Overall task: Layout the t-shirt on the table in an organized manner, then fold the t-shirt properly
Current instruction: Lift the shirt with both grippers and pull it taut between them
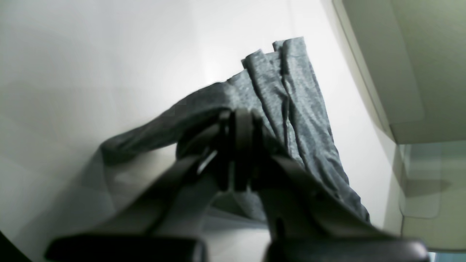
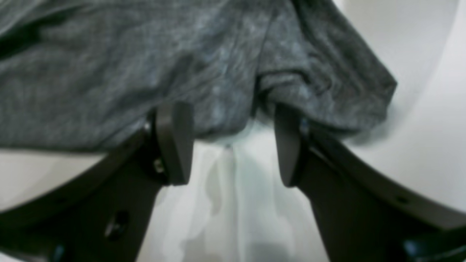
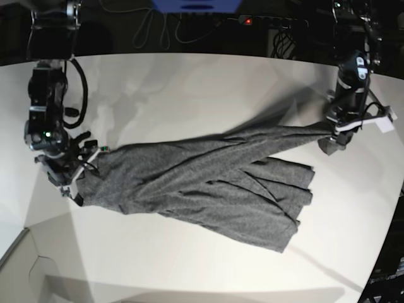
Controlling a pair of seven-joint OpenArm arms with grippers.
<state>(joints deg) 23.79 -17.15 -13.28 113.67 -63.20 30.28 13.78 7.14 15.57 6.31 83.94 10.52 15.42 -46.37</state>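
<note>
Both arms reach over the table (image 3: 189,82): left jaws clamp the t-shirt (image 3: 208,183), right jaws apart

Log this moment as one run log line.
phase: spreading | left end effector: shut on t-shirt | right end effector: open at shirt edge | t-shirt: twisted, stretched across table

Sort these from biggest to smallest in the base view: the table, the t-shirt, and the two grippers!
1. table, biggest.
2. t-shirt.
3. left gripper and right gripper: both small and look about alike, so no ranking between them.
</note>
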